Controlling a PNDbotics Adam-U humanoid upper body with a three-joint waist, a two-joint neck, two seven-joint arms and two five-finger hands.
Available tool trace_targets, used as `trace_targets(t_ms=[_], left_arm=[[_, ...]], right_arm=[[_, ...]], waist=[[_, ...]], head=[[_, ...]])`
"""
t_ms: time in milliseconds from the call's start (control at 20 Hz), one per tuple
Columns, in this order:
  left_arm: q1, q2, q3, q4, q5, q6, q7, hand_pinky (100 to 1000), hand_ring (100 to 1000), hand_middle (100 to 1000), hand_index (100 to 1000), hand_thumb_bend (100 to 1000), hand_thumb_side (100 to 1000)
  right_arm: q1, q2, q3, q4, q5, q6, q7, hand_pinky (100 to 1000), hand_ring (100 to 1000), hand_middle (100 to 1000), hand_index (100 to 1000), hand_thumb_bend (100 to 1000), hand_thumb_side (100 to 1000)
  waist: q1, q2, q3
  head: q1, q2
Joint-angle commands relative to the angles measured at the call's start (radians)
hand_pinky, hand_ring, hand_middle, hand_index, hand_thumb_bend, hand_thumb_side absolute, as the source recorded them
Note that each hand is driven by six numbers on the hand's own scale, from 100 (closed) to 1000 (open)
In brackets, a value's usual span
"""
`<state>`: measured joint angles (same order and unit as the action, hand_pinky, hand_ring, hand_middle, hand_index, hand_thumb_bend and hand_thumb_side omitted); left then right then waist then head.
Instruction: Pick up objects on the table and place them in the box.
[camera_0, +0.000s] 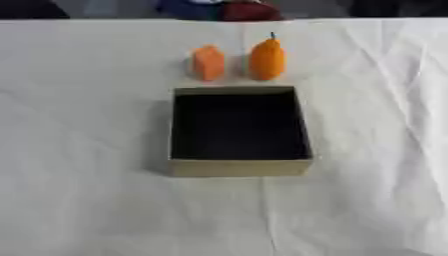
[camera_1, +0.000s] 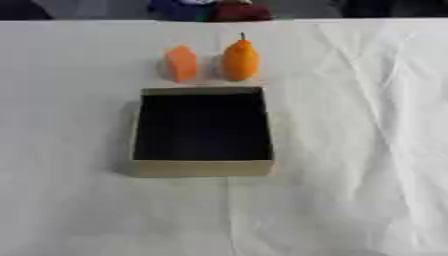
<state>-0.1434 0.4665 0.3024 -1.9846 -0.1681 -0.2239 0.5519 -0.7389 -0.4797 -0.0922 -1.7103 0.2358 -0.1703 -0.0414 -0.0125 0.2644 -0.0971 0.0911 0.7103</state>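
Neither hand visible, state unknown. Box (camera_0: 240, 167) open and empty on worktop (camera_0: 79, 125). Orange block (camera_0: 208, 63) and orange pear shape (camera_0: 267, 59) just behind box, upright, awaiting pickup.

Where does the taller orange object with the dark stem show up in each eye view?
Left eye view: the stemmed orange object stands just behind the box's far right corner, right of centre.
Right eye view: it sits near the picture's centre line, behind the far wall.
Shared landmark: the open box, with the smaller orange object to the left of the stemmed one.
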Motion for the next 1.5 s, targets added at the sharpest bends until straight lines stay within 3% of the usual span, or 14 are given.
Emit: trace_targets(t_ms=[50,650,850,1100,1500], left_arm=[[-0.008,0.015,0.012,-0.015,0.0,0.003,0.002,763,581,634,854,100,879],[-0.007,0.016,0.011,-0.015,0.0,0.003,-0.001,765,579,633,855,100,879],[-0.005,0.019,0.004,-0.015,0.005,0.004,-0.007,765,579,633,855,100,879],[-0.005,0.022,-0.005,-0.015,0.013,0.005,-0.018,766,580,634,855,100,878],[-0.004,0.029,-0.012,-0.015,0.023,0.006,-0.028,766,581,634,855,100,877]], right_arm=[[-0.013,-0.021,-0.009,-0.013,0.004,0.0,-0.001,861,865,778,819,100,969],[-0.036,-0.03,0.009,0.007,0.015,-0.003,0.017,859,869,782,822,100,969],[-0.114,-0.053,0.067,0.084,0.06,-0.007,0.063,851,870,788,828,100,983],[-0.223,-0.067,0.151,0.193,0.127,0.045,0.129,843,883,799,834,100,1000],[-0.406,0.01,0.195,0.376,0.24,0.157,0.242,837,887,810,840,100,1000]], waist=[[0.0,-0.019,0.0],[-0.002,-0.022,0.002],[-0.004,-0.031,0.008],[-0.006,-0.045,0.016],[-0.008,-0.063,0.015]], head=[[0.004,-0.012],[0.005,-0.007],[-0.003,0.004],[-0.015,0.02],[-0.02,0.038]])
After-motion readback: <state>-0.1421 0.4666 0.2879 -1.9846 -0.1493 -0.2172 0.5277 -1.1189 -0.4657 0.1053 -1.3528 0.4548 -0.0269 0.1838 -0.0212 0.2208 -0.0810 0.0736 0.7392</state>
